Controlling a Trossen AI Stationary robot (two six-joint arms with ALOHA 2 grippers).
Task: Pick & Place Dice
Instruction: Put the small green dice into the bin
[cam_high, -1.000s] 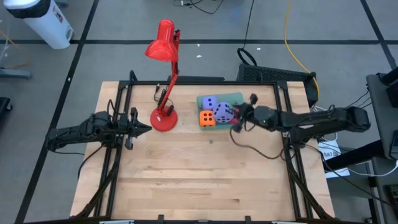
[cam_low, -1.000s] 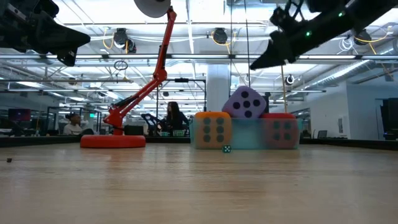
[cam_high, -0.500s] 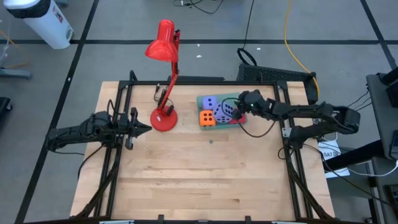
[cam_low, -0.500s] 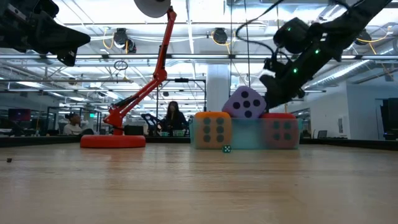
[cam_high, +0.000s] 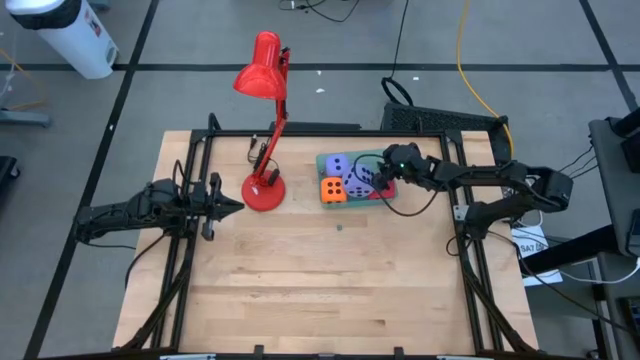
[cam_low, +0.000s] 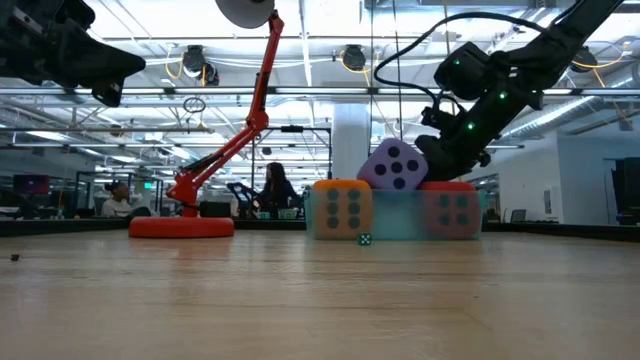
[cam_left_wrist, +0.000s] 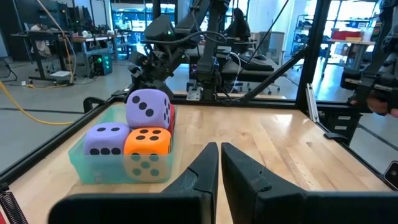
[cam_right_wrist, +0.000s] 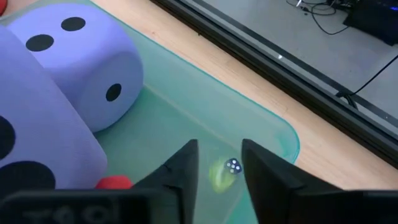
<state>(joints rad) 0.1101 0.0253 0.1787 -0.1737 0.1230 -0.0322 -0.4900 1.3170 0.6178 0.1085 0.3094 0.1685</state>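
Dice sit together in a pale green tray (cam_high: 384, 156) near the far edge of the wooden table (cam_high: 330, 280). From above, one lavender die (cam_high: 339, 164) lies at the tray's far left corner, the orange die (cam_high: 333, 190) just in front of it, and the second lavender die (cam_high: 361, 179) is tilted on top, leaning toward the tray's middle. The red die (cam_low: 449, 209) is mostly hidden; in the low view it shows through the tray wall under the tilted lavender one.

The right arm reaches in from the table's right edge, sloping steeply down, its wrist bent down over the tray's right half. Its right gripper (cam_right_wrist: 217, 163) hangs above the tray, fingers a small way apart and closed on nothing; between them the wrist view shows bare tray floor with a tiny blue speck die (cam_right_wrist: 233, 165) and a yellowish-green speck beside it. The lavender dice lie close beside the fingers.

The left arm waits over the table's left edge, pointing toward the red desk lamp (cam_high: 265, 120), whose base stands just beyond the fingertips. The left gripper (cam_left_wrist: 219, 163) has its fingers nearly together with only a thin slit between, holding nothing.

The near half of the table is bare wood, bounded by black frame rails on both sides. A small speck (cam_high: 339, 227) lies in front of the tray.
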